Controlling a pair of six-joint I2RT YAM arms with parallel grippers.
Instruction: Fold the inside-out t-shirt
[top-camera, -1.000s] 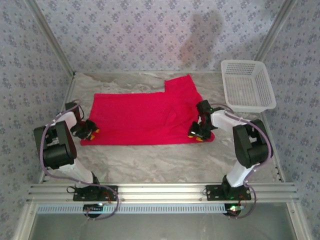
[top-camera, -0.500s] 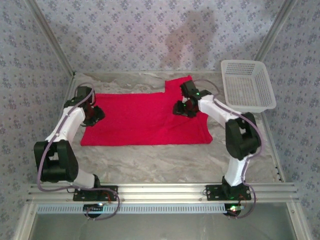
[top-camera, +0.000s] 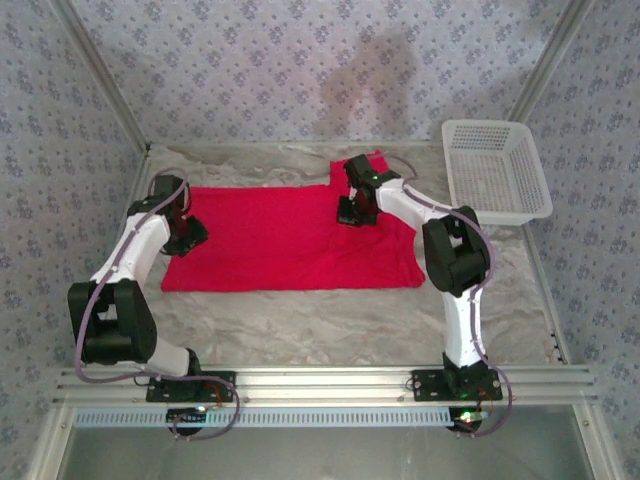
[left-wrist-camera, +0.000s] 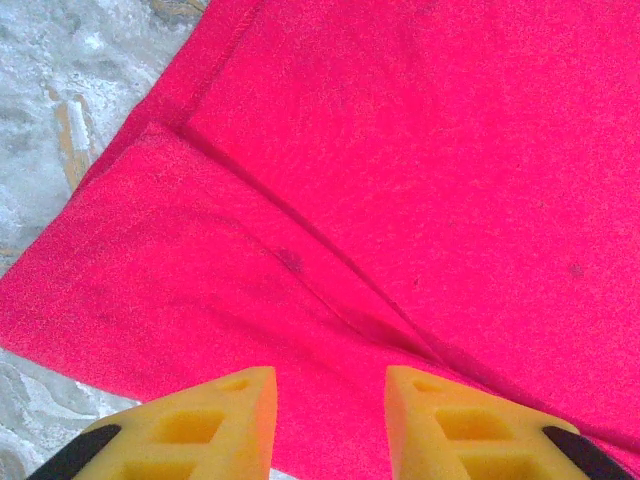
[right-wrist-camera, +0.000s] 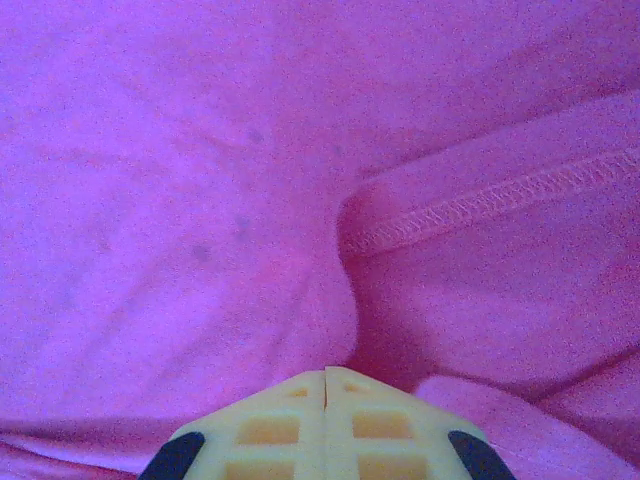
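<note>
- The inside-out t-shirt (top-camera: 280, 235) lies spread flat across the middle of the table (top-camera: 330, 320), its long side running left to right.
- One sleeve (top-camera: 365, 165) pokes out at the far right corner. By my reading the folding is at an early stage: the body looks broad and low, with no compact stack yet.
- At the left edge an overlapped layer (left-wrist-camera: 200, 260) shows a doubled flap with a crease, so some cloth is already turned over there.
- The left gripper (top-camera: 188, 235) hovers at that left edge. Its yellow fingers (left-wrist-camera: 220, 420) stand apart over the red cloth, gripping nothing that I can see.
- The right gripper (top-camera: 350, 212) sits on the shirt near the sleeve, its fingers (right-wrist-camera: 270, 420) pressed together beside a stitched hem (right-wrist-camera: 500, 200). I cannot tell whether any cloth is nipped between them.
- What is left, I judge: the sleeve brought in and the body folded over.
- A white plastic basket (top-camera: 495, 170) stands at the far right, apart from the shirt and not in the way.
</note>
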